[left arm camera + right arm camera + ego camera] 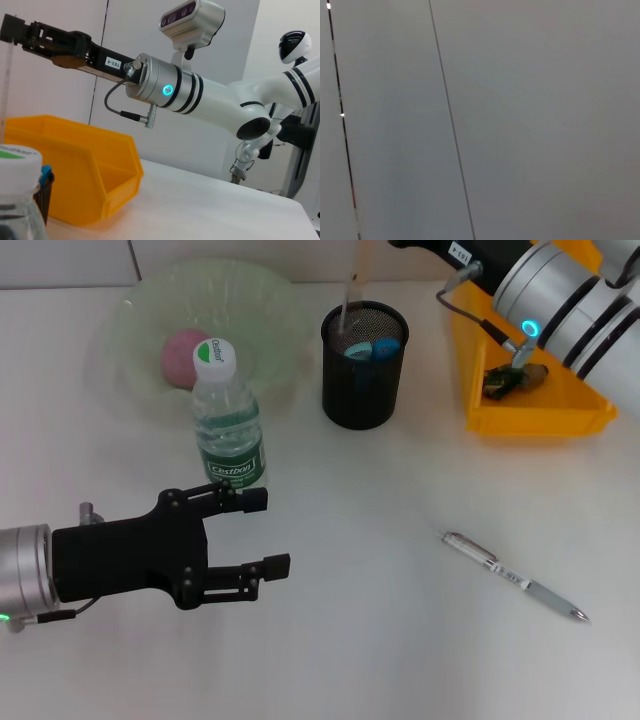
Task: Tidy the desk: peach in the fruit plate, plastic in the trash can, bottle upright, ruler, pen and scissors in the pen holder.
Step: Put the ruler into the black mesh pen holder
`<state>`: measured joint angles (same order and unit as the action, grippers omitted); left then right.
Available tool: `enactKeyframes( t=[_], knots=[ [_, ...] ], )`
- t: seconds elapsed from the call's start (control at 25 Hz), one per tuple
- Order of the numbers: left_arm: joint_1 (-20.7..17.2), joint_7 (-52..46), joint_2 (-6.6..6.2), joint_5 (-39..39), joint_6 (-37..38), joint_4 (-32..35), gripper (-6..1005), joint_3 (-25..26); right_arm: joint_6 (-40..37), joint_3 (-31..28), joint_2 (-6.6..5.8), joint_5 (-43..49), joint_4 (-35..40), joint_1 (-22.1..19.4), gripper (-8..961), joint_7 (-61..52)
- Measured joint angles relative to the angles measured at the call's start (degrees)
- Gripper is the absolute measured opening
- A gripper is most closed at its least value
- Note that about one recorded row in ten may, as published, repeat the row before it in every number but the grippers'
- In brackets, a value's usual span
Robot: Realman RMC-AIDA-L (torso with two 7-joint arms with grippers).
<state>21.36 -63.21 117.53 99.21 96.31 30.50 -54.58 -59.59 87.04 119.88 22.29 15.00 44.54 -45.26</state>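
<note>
left pincer [266, 533] spread wide, empty, just before upright bottle [227, 420], right pincer's grip unclear

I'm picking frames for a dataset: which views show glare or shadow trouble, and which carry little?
Head view: even light, soft shadows under the bottle and pen holder; the pen reads clearly. Left wrist view: the bottle cap fills a corner, blurred; the yellow bin is sharp. Right wrist view: only a plain wall.

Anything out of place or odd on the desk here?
Only the pen: it lies loose on the table, away from the pen holder. The bottle stands upright, the peach is in the plate, and nothing looks spilled.
</note>
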Motion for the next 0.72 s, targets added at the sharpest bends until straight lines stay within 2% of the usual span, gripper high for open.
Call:
enactKeyframes(
  t=[0.4, 0.64, 0.72],
  knots=[
    [-0.27, 0.11, 0.12, 0.25, 0.23, -0.01, 813, -0.09, -0.15, 2.18, 0.0, -0.06, 0.48, -0.05, 473, -2.48],
    [-0.36, 0.11, 0.21, 0.33, 0.27, -0.01, 813, -0.03, -1.01, 2.23, -0.16, 0.34, 1.74, -0.94, 642, -6.1],
    [-0.4, 0.11, 0.21, 0.4, 0.11, -0.01, 813, -0.05, -1.97, 2.18, -0.52, 0.75, 2.89, -2.09, 642, -7.64]
  ],
)
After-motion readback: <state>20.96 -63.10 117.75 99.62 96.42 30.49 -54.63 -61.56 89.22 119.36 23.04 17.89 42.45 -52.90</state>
